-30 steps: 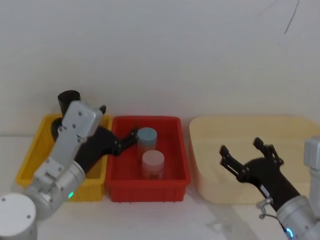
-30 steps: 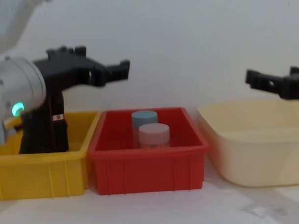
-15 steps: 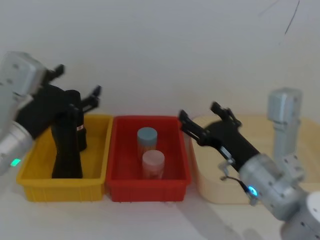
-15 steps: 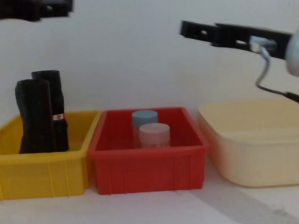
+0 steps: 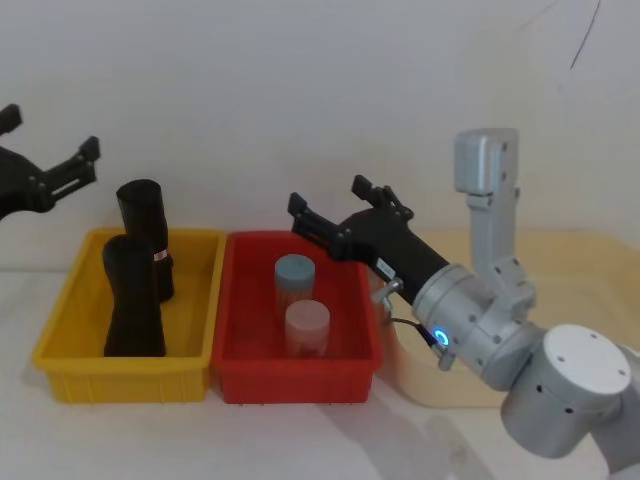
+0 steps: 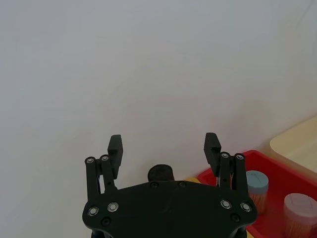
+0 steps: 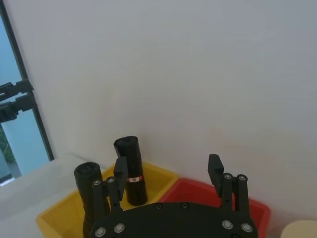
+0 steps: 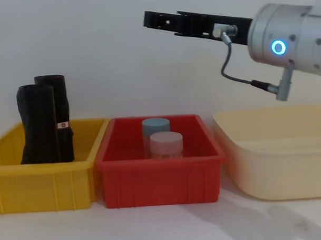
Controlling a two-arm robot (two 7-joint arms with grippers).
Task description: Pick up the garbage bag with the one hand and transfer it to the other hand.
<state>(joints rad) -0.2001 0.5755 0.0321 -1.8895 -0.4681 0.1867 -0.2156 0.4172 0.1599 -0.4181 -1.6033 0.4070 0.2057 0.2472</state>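
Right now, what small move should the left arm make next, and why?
Probably lower the left gripper toward the thick black unlabelled roll of garbage bags: its jaws are open and empty, high and left of the yellow plastic bin where the roll stands upright.

**Nine things, four kinds**

From where I stand I count three bins: one yellow bin (image 5: 120,380), one red bin (image 5: 300,380) and one cream tub (image 8: 273,174). The black rolls come to two: one thick garbage bag (image 5: 132,300) with no label, and one slimmer roll (image 5: 145,225) with a small red-and-white label. There are two lidded jars, one blue-lidded jar (image 5: 294,272) and one pink-lidded jar (image 5: 306,322). The grippers also number two, the left gripper (image 5: 48,135) and the right gripper (image 5: 328,197).
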